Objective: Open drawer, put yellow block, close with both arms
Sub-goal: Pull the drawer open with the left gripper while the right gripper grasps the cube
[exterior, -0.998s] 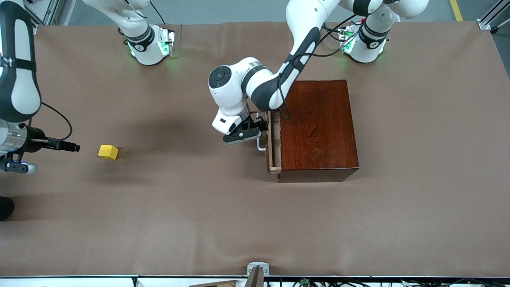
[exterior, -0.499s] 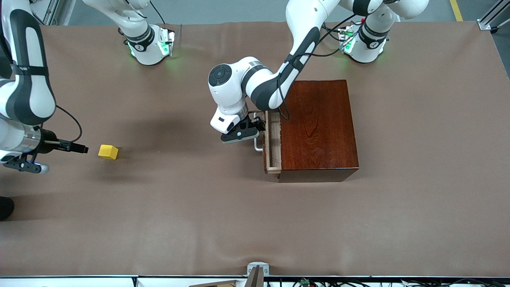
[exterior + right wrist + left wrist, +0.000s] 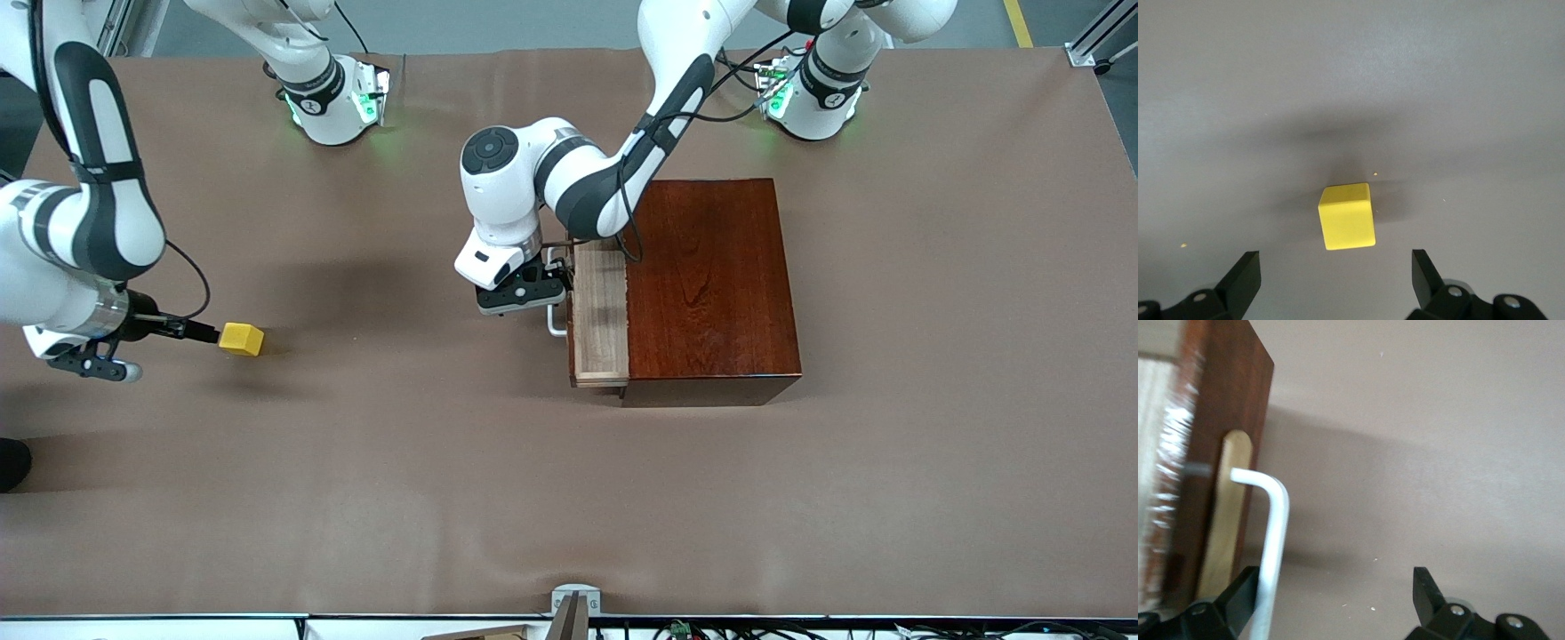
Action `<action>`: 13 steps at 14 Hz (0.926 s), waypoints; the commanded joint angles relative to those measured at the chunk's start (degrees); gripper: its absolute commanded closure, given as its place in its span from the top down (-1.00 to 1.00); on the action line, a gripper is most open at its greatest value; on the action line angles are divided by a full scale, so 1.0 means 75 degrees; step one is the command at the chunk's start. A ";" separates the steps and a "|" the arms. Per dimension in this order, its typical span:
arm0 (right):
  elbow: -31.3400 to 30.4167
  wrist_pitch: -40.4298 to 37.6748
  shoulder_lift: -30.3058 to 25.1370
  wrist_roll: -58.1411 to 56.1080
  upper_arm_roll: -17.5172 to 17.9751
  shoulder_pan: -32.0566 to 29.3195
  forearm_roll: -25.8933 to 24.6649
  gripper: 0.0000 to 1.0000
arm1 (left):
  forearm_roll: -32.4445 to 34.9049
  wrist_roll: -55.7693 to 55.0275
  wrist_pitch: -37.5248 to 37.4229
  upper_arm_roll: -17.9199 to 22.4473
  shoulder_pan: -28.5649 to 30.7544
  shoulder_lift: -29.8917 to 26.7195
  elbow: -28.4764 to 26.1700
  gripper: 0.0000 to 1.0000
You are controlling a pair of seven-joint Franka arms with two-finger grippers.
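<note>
The left gripper [image 3: 1335,580], fingers spread, had one finger against the white handle [image 3: 1275,540] of the partly open drawer [image 3: 600,320]; a straight pull toward nine o'clock seemed best. The right gripper [image 3: 1335,257], also spread, hung just short of the yellow block [image 3: 242,339], which lay on the table well apart from the drawer at its nine o'clock. It needed to straddle the block squarely before pinching.

White arms [image 3: 569,182] (grey joints, black jaws)

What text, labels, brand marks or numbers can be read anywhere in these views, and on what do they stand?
None is readable.
The yellow block has plain faces.
The drawer front and its white handle carry no marking.
A small dark mark on each arm's base ring is too small to read.
</note>
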 commanded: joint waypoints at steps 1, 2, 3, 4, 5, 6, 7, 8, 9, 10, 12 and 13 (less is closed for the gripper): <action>-0.0648 0.0750 -0.0133 0.0080 0.0036 0.0007 0.0109 1.00 | -0.0118 -0.0099 -0.0314 -0.0011 0.0004 -0.0196 0.0140 1.00; -0.0788 0.0973 -0.0122 0.0091 0.0047 0.0007 0.0109 1.00 | -0.0118 -0.0099 -0.0385 -0.0011 0.0004 -0.0243 0.0140 1.00; -0.0894 0.1161 -0.0122 0.0080 0.0047 0.0018 0.0109 1.00 | -0.0118 -0.0099 -0.0443 -0.0011 0.0004 -0.0255 0.0140 1.00; -0.0977 0.1337 -0.0098 0.0091 0.0059 0.0018 0.0109 1.00 | -0.0118 -0.0099 -0.0537 0.0001 0.0016 -0.0336 0.0140 1.00; -0.1128 0.1547 -0.0063 0.0092 0.0059 0.0018 0.0109 1.00 | -0.0118 -0.0099 -0.0619 0.0001 0.0039 -0.0465 0.0140 1.00; -0.1292 0.1828 -0.0017 0.0080 0.0059 0.0042 0.0109 1.00 | -0.0118 -0.0087 -0.0817 0.0013 0.0063 -0.0675 0.0140 1.00; -0.1398 0.2109 0.0111 0.0091 0.0059 0.0053 0.0109 1.00 | -0.0118 -0.0087 -0.1039 0.0094 0.0133 -0.0979 0.0117 1.00; -0.1422 0.2240 0.0171 0.0092 0.0059 0.0054 0.0109 1.00 | -0.0107 -0.0053 -0.1262 0.0176 0.0261 -0.1341 0.0093 1.00; -0.1434 0.2322 0.0287 0.0080 0.0059 0.0054 0.0109 1.00 | -0.0072 0.0017 -0.1485 0.0188 0.0401 -0.1670 0.0000 1.00; -0.1446 0.2427 0.0381 0.0080 0.0059 0.0042 0.0121 1.00 | -0.0025 0.0181 -0.1603 0.0189 0.0530 -0.1928 -0.0035 1.00; -0.1458 0.2534 0.0452 0.0068 0.0059 0.0030 0.0121 1.00 | -0.0013 0.0520 -0.2151 0.0189 0.0998 -0.2561 -0.0211 1.00; -0.1469 0.2580 0.0499 0.0068 0.0059 0.0042 0.0121 1.00 | -0.0001 0.0858 -0.2538 0.0189 0.1128 -0.2819 -0.0235 1.00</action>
